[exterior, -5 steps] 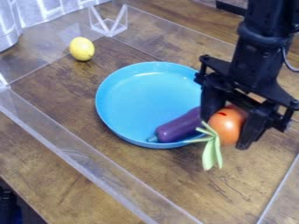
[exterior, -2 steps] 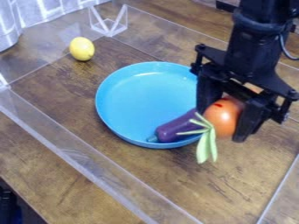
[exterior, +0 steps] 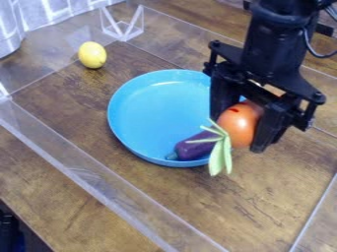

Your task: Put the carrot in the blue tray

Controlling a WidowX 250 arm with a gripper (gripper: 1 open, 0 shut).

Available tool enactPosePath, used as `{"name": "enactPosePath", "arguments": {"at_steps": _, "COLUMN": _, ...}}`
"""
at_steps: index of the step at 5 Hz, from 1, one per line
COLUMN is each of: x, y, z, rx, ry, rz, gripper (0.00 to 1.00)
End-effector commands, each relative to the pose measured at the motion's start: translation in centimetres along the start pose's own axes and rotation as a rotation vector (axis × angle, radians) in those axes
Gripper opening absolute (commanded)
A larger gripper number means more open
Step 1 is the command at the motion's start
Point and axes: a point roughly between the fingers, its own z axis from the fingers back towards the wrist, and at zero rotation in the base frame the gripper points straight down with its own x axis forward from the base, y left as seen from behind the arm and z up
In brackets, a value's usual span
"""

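Observation:
The orange carrot (exterior: 239, 124) hangs in the air between the fingers of my black gripper (exterior: 241, 126), which is shut on it. Its light green leafy top (exterior: 219, 154) dangles below, over the right rim of the blue tray (exterior: 148, 110). The round blue tray lies on the wooden table, left of the gripper. A purple eggplant (exterior: 198, 146) rests inside the tray at its lower right, just beneath and left of the carrot.
A yellow lemon (exterior: 91, 54) lies on the table at the upper left. A clear plastic stand (exterior: 124, 20) is behind it. A low clear wall (exterior: 93, 167) runs along the table's front left side.
The gripper has risen and shifted left with the carrot, from beside the tray's right rim to over the rim. The eggplant and lemon have stayed put.

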Motion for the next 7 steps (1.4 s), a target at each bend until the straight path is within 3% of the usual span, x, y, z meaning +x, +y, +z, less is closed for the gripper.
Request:
{"name": "enactPosePath", "arguments": {"at_steps": 1, "x": -0.4, "y": 1.0, "z": 2.8, "rx": -0.004, "ry": -0.078, "rz": 0.023, "gripper": 0.0}}
{"name": "enactPosePath", "arguments": {"at_steps": 4, "x": -2.2, "y": 3.8, "z": 2.7, "rx": 0.024, "ry": -0.074, "rz": 0.065, "gripper": 0.0}}
{"name": "enactPosePath", "arguments": {"at_steps": 7, "x": -2.6, "y": 4.3, "z": 2.4, "rx": 0.045, "ry": -0.061, "rz": 0.077, "gripper": 0.0}}
